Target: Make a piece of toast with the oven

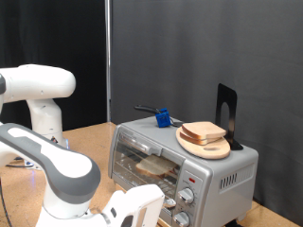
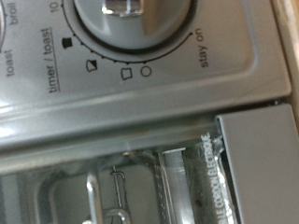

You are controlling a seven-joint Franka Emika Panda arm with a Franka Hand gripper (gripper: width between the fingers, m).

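Exterior view: jaws (image 1: 163, 219) near oven (image 1: 227, 168) knobs (image 1: 184, 198), toast (image 1: 154, 167) inside.

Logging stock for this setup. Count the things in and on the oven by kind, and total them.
Bread: 3, an inner slice in the oven and two top slices
Wooden plate: 1
Blue object: 1
Black stand: 1
Total: 6
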